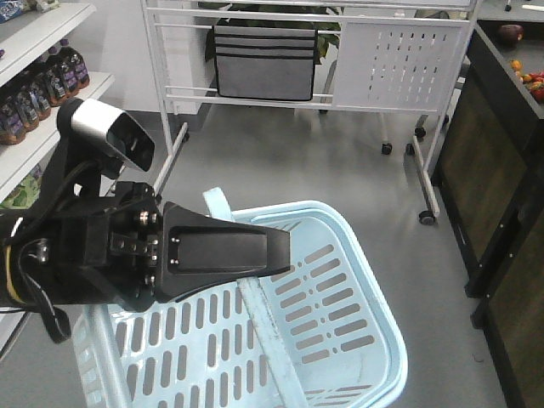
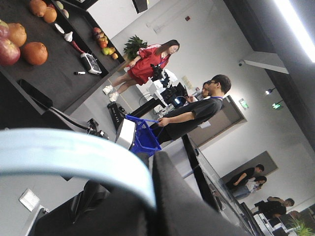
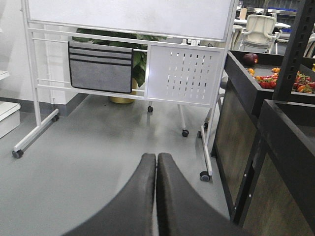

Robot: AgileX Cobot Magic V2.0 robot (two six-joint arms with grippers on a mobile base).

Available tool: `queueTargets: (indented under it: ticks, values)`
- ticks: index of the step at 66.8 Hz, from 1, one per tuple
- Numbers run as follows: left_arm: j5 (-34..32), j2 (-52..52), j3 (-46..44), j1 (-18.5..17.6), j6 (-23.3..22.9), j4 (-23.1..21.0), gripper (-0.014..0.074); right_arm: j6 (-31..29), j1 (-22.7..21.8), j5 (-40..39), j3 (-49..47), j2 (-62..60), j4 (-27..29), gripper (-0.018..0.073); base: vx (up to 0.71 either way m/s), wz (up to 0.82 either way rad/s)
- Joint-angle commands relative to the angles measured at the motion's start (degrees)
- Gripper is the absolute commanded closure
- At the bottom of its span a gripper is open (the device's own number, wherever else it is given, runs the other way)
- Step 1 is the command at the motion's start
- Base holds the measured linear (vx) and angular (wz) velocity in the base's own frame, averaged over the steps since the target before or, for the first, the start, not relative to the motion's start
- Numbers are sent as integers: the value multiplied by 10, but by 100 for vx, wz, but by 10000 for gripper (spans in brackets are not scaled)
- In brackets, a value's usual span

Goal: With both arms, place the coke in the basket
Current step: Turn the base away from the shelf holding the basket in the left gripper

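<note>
1. Plastic, thin and slotted: basket (image 1: pixel 344 223) likely light and slightly flexible, stiff only at thick rim (image 1: pixel 393 340). Best carried by flat swing handle (image 1: pixel 263 331), laid across open top.
2. Left gripper (image 1: pixel 276 252) directly above basket's middle. Lies roughly level, wedge tip aimed toward basket's far-right rim. Looks pinched onto that handle, judging by blue band running between dark fingers (image 2: pixel 187 206) in left wrist view.
3. Right gripper (image 3: pixel 156 158) nowhere beside basket in front view. Points roughly level, toward white wheeled stand, pads (image 3: pixel 138 196) pressed together, gripping nothing.
4. No coke inside basket or in either gripper. Beyond basket's left side, dark bottles (image 1: pixel 51 81) on a shelf (image 1: pixel 51 30); coke or not, impossible to tell. If coke, probably heavy when full, rigid, smooth, slippery; best clasped round mid-body, away from cap.
5. Farthest behind basket, white wheeled stand (image 1: pixel 399 59) with grey fabric pocket (image 1: pixel 263 59).
</note>
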Motion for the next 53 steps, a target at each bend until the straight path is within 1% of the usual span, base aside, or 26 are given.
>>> queueTargets:
  ticks: [1, 53]
  values:
    - [-110, -19, -14, -4, 1, -51, 602, -6, -3, -40, 4, -7, -7, 564, 24, -9]
    - [-110, -19, -14, -4, 1, -51, 602, -6, -3, -40, 4, -7, -7, 564, 28, -9]
